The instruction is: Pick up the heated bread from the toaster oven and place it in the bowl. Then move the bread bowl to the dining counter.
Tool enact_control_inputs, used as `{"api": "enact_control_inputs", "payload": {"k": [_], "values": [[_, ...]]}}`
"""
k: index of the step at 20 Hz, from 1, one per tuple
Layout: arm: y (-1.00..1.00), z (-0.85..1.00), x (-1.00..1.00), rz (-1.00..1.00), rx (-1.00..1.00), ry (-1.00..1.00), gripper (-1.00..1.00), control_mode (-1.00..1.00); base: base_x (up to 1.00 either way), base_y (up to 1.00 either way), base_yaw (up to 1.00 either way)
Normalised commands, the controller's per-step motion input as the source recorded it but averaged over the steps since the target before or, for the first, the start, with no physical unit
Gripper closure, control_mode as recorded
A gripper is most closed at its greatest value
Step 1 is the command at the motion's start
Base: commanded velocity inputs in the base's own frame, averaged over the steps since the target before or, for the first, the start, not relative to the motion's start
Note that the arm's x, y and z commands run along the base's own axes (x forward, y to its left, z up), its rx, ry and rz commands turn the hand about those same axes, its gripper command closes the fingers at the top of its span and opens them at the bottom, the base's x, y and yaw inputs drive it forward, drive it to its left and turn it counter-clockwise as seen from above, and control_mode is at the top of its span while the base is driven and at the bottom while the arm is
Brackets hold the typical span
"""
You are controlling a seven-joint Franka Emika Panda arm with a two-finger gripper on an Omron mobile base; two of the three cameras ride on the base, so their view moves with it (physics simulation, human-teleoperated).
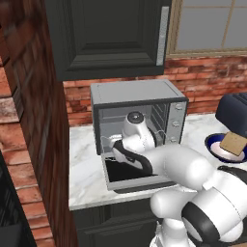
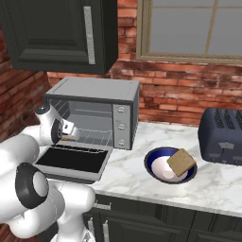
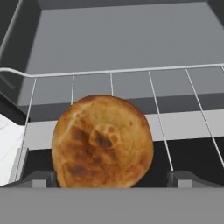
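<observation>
The toaster oven (image 1: 137,99) stands on the marble counter with its door (image 2: 71,160) dropped open. My arm reaches into the cavity. In the hand view the heated bread (image 3: 103,142), a round golden-brown piece with dark toasted spots, lies at the front of the wire rack (image 3: 175,100). My gripper (image 3: 113,180) is open around it, one fingertip (image 3: 41,180) on each side; the right one stands clear of the bread. From the right base view the gripper (image 2: 71,133) sits just inside the oven mouth. The blue bowl (image 2: 156,160) stands right of the oven. The dining counter is out of view.
A square tan slice of toast (image 2: 181,161) leans in the bowl. A dark toaster (image 2: 222,134) stands at the far right against the brick wall. A dark wall cabinet (image 1: 111,38) hangs over the oven. A brick wall (image 1: 29,120) closes the left side.
</observation>
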Motion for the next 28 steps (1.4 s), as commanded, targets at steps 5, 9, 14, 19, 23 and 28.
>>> {"api": "enact_control_inputs", "payload": {"k": [5,9,14,19,23,28], "values": [[0.05,-0.16,0.1,0.0,0.0,0.0,-1.0,-1.0,0.0,0.0,0.0],[0.0,-0.14,0.06,0.0,0.0,0.0,-1.0,-1.0,0.0,0.0,0.0],[0.0,-0.04,0.08,0.0,0.0,0.0,-1.0,-1.0,0.0,0.0,0.0],[0.0,0.0,0.03,0.0,0.0,0.0,1.0,-1.0,0.0,0.0,0.0],[0.0,0.0,-0.12,0.0,0.0,0.0,1.0,-1.0,0.0,0.0,0.0],[-0.14,0.09,-0.73,-0.1,0.0,-0.05,1.0,-1.0,0.0,0.0,0.0]]}}
